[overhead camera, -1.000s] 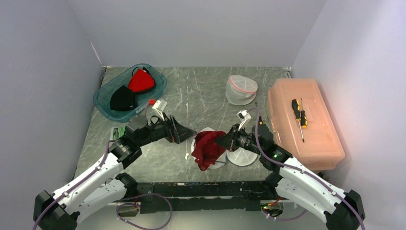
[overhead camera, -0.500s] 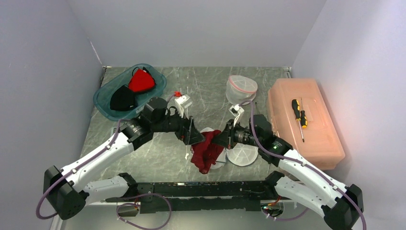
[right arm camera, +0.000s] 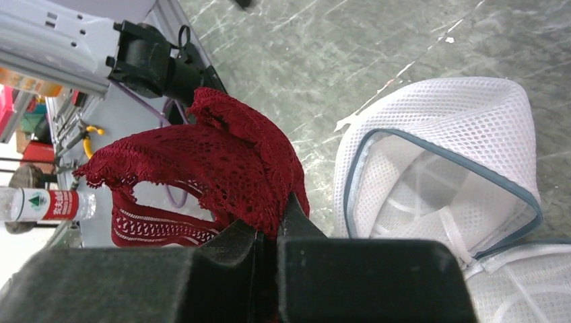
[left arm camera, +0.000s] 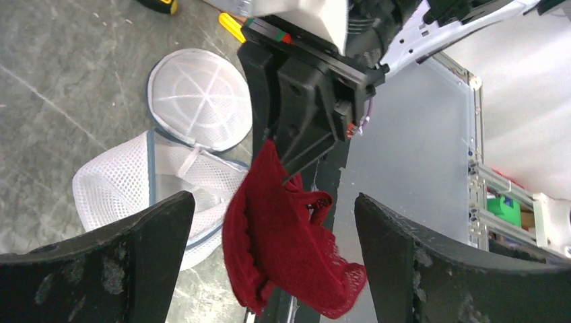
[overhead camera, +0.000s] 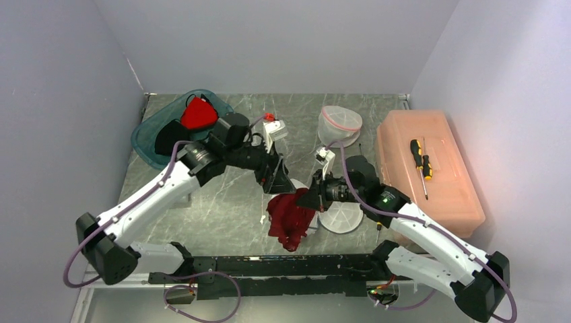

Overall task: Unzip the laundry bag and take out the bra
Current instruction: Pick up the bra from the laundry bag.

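A dark red lace bra point(overhead camera: 289, 217) hangs from my right gripper point(overhead camera: 311, 199), which is shut on its upper edge and holds it above the table; it also shows in the right wrist view point(right arm camera: 222, 158) and the left wrist view point(left arm camera: 279, 235). The white mesh laundry bag point(overhead camera: 340, 217) lies open on the table under and right of the bra, its blue-trimmed mouth gaping in the right wrist view point(right arm camera: 444, 168) and in the left wrist view point(left arm camera: 145, 185). My left gripper point(overhead camera: 277, 180) is open and empty, just above and left of the bra.
A teal bin point(overhead camera: 148, 131) with a red and a black garment stands at the back left. A second mesh bag point(overhead camera: 339, 125) stands at the back middle. An orange plastic box point(overhead camera: 444, 195) with a screwdriver point(overhead camera: 420, 161) on it is at the right.
My left arm has swung up and right, its open gripper now close above the bra. My right gripper has lifted the bra slightly off the bag.
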Action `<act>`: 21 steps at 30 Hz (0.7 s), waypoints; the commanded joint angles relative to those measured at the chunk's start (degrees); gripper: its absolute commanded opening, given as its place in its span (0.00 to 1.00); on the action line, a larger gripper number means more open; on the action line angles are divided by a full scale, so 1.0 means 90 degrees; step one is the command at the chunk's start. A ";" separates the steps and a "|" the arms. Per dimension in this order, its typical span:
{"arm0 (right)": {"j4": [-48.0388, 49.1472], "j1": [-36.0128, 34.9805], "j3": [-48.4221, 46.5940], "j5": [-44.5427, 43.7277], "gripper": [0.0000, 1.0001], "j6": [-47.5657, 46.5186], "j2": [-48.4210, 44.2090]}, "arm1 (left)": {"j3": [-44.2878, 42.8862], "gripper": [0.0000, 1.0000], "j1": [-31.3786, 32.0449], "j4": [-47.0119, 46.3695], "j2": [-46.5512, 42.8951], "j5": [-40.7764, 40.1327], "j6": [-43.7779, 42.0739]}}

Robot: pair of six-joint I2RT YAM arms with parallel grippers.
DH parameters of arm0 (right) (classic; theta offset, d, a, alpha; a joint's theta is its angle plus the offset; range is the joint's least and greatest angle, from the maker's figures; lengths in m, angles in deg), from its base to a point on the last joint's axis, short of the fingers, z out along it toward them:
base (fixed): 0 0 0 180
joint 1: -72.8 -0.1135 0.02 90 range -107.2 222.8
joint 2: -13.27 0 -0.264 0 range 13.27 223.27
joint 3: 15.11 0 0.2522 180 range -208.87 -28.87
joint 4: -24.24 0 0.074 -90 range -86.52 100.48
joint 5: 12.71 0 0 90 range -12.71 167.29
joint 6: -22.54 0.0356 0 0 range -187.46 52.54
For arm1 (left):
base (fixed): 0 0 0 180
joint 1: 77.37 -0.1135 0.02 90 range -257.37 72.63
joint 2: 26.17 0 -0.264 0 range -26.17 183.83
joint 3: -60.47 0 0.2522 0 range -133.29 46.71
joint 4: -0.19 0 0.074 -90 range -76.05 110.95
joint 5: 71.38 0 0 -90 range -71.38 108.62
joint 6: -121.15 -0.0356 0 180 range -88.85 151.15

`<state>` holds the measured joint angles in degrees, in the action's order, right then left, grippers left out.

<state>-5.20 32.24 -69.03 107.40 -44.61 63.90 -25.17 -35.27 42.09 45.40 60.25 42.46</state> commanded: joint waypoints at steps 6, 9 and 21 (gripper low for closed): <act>-0.0284 -0.0418 -0.0629 -0.0100 0.00 -0.0650 -0.0134 | -0.0488 0.94 0.0375 0.0781 0.0963 0.0642 -0.0632; -0.0383 -0.0495 -0.0646 -0.0178 0.00 -0.0770 -0.0171 | -0.0497 0.94 0.0442 0.0867 0.1054 0.0621 -0.0683; -0.0378 -0.0562 -0.0574 -0.0162 0.00 -0.0838 -0.0409 | -0.0505 0.26 0.0448 0.1001 0.1154 0.0737 -0.0804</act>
<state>-10.38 27.48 -72.26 105.89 -51.28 62.20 -27.53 -31.38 49.52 55.63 65.01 37.24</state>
